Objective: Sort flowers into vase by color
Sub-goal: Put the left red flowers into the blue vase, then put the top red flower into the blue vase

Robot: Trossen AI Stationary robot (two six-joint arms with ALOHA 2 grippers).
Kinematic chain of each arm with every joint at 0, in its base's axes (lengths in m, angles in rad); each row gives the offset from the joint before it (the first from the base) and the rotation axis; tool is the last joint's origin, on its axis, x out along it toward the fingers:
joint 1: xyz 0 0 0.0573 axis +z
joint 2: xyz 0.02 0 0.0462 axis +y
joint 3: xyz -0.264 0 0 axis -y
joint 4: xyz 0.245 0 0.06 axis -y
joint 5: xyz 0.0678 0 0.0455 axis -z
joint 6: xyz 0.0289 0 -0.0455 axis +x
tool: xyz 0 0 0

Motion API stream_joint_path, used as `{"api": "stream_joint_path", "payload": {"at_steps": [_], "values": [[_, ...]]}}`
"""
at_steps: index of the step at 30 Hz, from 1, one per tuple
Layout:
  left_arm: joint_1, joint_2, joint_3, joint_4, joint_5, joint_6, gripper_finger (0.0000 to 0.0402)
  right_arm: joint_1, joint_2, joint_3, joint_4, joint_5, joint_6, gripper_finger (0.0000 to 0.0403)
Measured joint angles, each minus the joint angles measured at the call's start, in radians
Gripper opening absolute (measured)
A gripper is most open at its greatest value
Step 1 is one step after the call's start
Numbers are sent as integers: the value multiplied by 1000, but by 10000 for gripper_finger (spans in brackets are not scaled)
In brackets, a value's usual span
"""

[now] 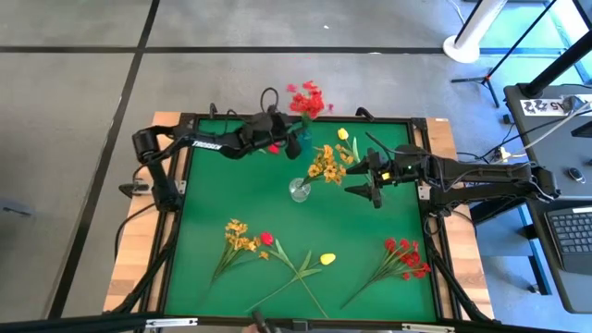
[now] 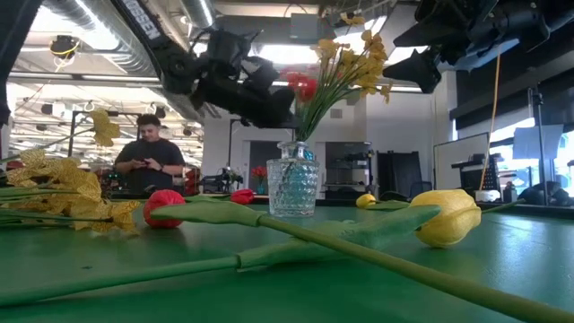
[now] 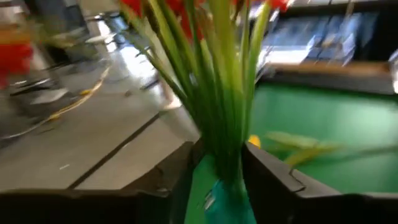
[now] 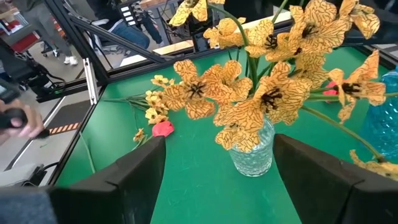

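At the table's far middle stands a teal vase (image 1: 296, 145) holding a red sprig (image 1: 308, 99). My left gripper (image 3: 219, 182) comes at it from the left, its fingers open on either side of the green stems (image 3: 217, 106) just above the vase's mouth. Nearer stands a clear glass vase (image 1: 300, 191) with yellow-orange blooms (image 4: 261, 93). My right gripper (image 1: 363, 181) hovers open just to its right, holding nothing. Lying flat on the mat are a yellow-orange sprig (image 1: 239, 239), a red bud (image 1: 266, 238), a yellow bud (image 1: 327, 259) and a red sprig (image 1: 404, 256). My left gripper has its two fingers (image 3: 273, 180) level on either side of the red sprig's stems (image 3: 227, 149), coming from the table's left. The stems stand upright in the teal vase. I cannot tell whether the fingers touch them.
Another yellow bud (image 1: 343, 133) lies at the far side, right of the teal vase. A raised black frame (image 1: 185, 176) borders the green mat. A person (image 2: 148, 154) stands in the room behind. Bare mat lies between the clear vase and the near flowers.
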Motion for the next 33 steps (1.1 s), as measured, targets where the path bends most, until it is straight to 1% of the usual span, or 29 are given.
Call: {"api": "stream_joint_path", "payload": {"at_steps": [3, 6, 11, 14, 18, 20, 22, 29, 31, 33], "values": [[-31, -74, 0, -154, -100, 45, 161, 0, 0, 0, 0, 0, 0, 295], [-59, -164, 0, -309, -164, 63, 175, 0, 0, 0, 0, 0, -1, 295], [-109, -333, 0, -587, -189, 31, 180, 0, 0, 0, 0, 0, -1, 295], [-126, -429, 0, -751, -200, -19, 180, 0, 0, 0, 0, 0, -1, 295], [-85, -486, 0, -955, -212, -114, 180, 0, 0, 0, 1, 1, -1, 295], [-40, -485, 0, -1038, -183, -116, 180, 0, 0, 0, 1, 1, -3, 295], [18, -469, 0, -1083, -124, -100, 180, 0, 0, 0, 1, 1, -10, 295], [230, -363, 0, -1132, 76, 35, 180, 0, 0, 0, 4, 2, -30, 295], [268, -322, 6, -1156, 115, 63, 180, -1, 0, 0, 3, 2, -49, 295], [290, -280, 21, -1179, 125, 88, 180, -1, 0, 0, 4, 3, -61, 295]]}}
